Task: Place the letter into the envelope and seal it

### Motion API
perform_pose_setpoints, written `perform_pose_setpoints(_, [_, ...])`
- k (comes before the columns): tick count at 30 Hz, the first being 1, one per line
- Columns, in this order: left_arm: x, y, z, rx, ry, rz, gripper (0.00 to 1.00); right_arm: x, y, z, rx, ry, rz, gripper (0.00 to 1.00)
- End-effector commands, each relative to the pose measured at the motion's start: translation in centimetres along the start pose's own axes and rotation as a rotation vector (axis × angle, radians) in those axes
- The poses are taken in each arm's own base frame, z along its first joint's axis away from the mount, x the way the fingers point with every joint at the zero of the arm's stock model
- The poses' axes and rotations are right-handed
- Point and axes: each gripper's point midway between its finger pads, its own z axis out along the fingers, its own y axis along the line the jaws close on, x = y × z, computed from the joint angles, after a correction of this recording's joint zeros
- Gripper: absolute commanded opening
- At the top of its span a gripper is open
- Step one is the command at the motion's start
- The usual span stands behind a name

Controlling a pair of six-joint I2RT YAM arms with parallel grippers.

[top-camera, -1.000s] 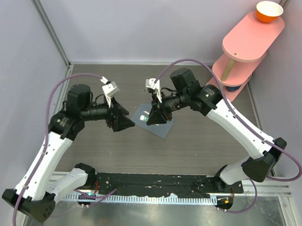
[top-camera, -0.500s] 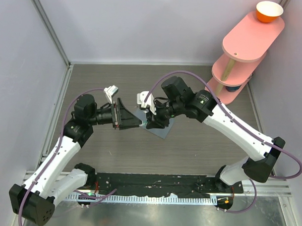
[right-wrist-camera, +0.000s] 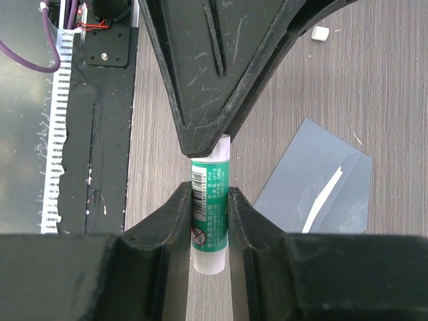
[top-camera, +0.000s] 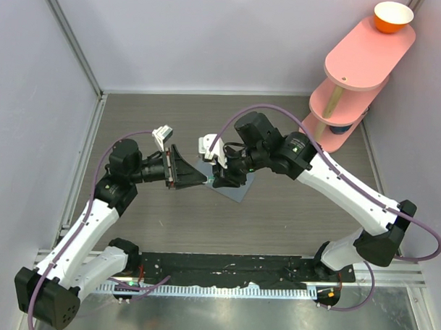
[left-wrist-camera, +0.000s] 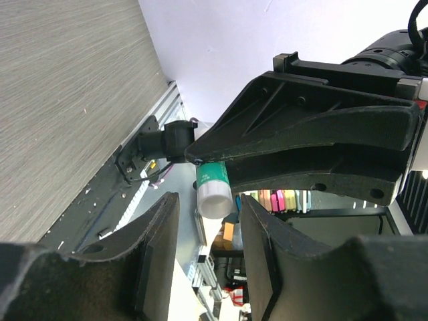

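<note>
Item 1: right gripper (right-wrist-camera: 209, 192), clamped on green-and-white glue stick (right-wrist-camera: 210, 227), offered endwise, likely for uncapping. Item 2: left gripper (left-wrist-camera: 208, 208), jaws flanking stick's white end, gaps visible. Item 3: slate-blue envelope (right-wrist-camera: 314, 184), flat on table (right-wrist-camera: 381, 80) beyond, untouched.

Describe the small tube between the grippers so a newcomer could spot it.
On the grey wood-grain table, find the slate-blue paper envelope. Just beside it, the right gripper pinches a small green-and-white glue stick. Unlike the flat envelope, it is a short cylinder with a barcoded green label.
</note>
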Motion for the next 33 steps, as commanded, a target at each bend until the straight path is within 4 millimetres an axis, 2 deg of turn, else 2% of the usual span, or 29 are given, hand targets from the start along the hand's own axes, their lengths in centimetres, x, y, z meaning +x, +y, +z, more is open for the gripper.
perform_pose_setpoints(1, [-0.3, -0.7, -0.1, 0.026, -0.013, 0.067, 0.44, -2.3, -0.2, -0.6, 0.012, -0.06, -0.037, 0.01])
perform_pose_setpoints(10, [-0.2, -0.6, -0.2, 0.011, -0.008, 0.093, 0.41, -2.3, 0.3, -0.4, -0.013, -0.057, -0.031, 0.01])
perform_pose_setpoints(16, [-0.1, -1.2, -0.4, 0.022, -0.005, 0.16, 0.28, -2.1, 0.5, -0.2, -0.027, -0.054, -0.025, 0.01])
perform_pose_setpoints(20, [0.5, -2.1, -0.6, 0.057, 0.015, 0.278, 0.15, -1.8, 0.7, 0.2, -0.045, -0.045, 0.002, 0.01])
perform_pose_setpoints(23, [1.2, -2.9, -0.9, 0.096, 0.041, 0.383, 0.11, -2.0, 1.3, 0.5, -0.084, -0.053, 0.03, 0.01])
perform_pose_setpoints(26, [1.8, -3.9, -1.5, 0.151, 0.051, 0.628, 0.1, -2.2, 2.3, 0.7, -0.15, -0.057, 0.078, 0.01])
perform_pose_setpoints(28, [2.4, -4.1, -2.2, 0.18, 0.052, 0.902, 0.1, -2.1, 3.3, 1.1, -0.214, -0.054, 0.121, 0.01])
perform_pose_setpoints(30, [3.4, -4.0, -2.9, 0.197, 0.071, 1.084, 0.13, -2.0, 4.0, 1.2, -0.255, -0.057, 0.143, 0.01])
perform_pose_setpoints(31, [3.5, -4.3, -3.5, 0.224, 0.043, 1.353, 0.13, -2.0, 4.3, 1.3, -0.27, -0.058, 0.165, 0.01])
perform_pose_setpoints(33, [4.3, -3.6, -4.0, 0.241, 0.055, 1.546, 0.13, -2.1, 5.2, 1.4, -0.325, -0.066, 0.194, 0.01])
